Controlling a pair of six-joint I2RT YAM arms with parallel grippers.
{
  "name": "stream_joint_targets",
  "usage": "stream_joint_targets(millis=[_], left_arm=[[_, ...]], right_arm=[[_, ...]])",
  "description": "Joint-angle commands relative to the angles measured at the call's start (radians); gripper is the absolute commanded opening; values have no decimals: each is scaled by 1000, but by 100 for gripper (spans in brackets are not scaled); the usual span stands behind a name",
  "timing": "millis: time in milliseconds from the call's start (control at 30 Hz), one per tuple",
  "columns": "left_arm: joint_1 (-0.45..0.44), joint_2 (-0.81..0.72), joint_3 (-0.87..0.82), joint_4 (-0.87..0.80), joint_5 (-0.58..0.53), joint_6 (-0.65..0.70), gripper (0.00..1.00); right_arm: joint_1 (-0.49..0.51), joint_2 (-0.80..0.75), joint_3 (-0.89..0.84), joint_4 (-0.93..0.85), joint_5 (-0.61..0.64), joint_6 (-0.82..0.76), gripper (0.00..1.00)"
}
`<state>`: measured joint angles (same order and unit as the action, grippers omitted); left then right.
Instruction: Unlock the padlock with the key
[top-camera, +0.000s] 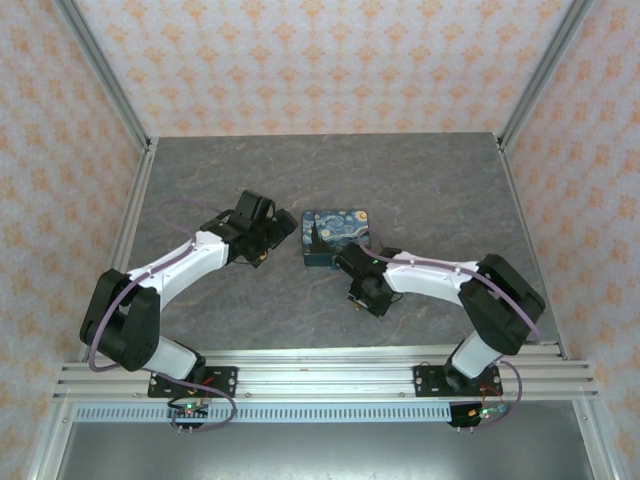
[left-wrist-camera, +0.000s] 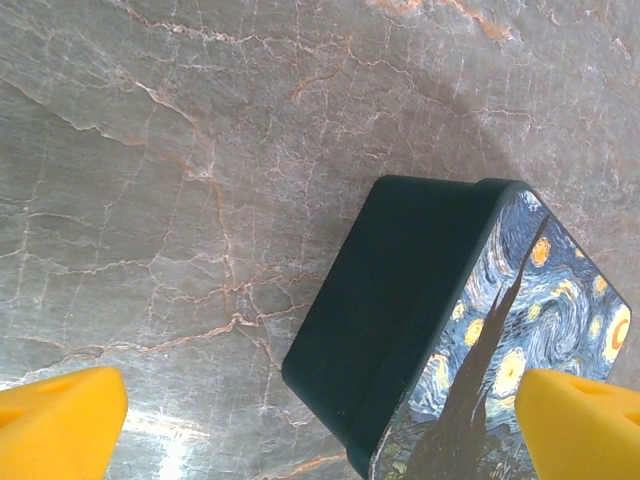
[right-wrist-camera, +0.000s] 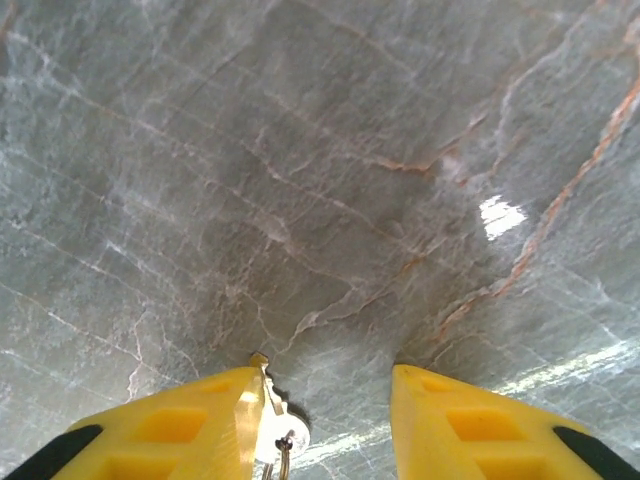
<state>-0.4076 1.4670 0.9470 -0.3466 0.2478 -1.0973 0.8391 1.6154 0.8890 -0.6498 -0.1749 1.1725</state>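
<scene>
Top external, right arm (top-camera: 430, 272) bent inward (wrist low), key (right-wrist-camera: 272, 430) at jaws.

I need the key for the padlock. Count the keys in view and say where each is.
1. A silver key rests against the inner face of one finger of the right gripper. Others may be hidden behind the starry-print box.

both arms reach inward, left tool (left-wrist-camera: 318, 400) spread wide, right tool (right-wrist-camera: 328, 372) partly apart.

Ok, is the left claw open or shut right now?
The left claw is open: its yellow fingers stand at opposite edges of its wrist view, the dark teal box with a starry-night print partly between them.
</scene>
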Motion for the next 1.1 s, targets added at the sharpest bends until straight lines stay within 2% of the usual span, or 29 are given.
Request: stream_joint_targets(millis=[0,233,500,667,900,1067], left_arm=[[15,14,-2,12,18,20,100],[24,-6,-8,-6,18,33,100],[24,-23,-24,-13,24,36,100],[24,-34,-33,-11,25,34,100],[23,-52,-44,-18,26,37,100],[22,-58,-52,-23,22,34,100]], right_arm=[[45,105,25,73,-93,-51,35],[54,134,44,49,-70,-94,22],[0,78,8,61,2,-160,0],[-57,28,-37,110,38,-192,0],[-95,-14,-37,89,110,-242,0],[-101,-40,-69,71,155,-205,0]])
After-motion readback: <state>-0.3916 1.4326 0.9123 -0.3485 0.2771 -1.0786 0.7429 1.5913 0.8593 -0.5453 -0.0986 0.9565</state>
